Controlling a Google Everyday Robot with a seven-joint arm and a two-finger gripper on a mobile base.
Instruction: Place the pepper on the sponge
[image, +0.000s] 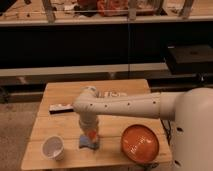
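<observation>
While the claw (89, 129) hovers at the sponge (86, 144) with the pepper (92, 134), its grip cannot be told; placing looks underway, and the pepper, if held, needs a centred release.
</observation>
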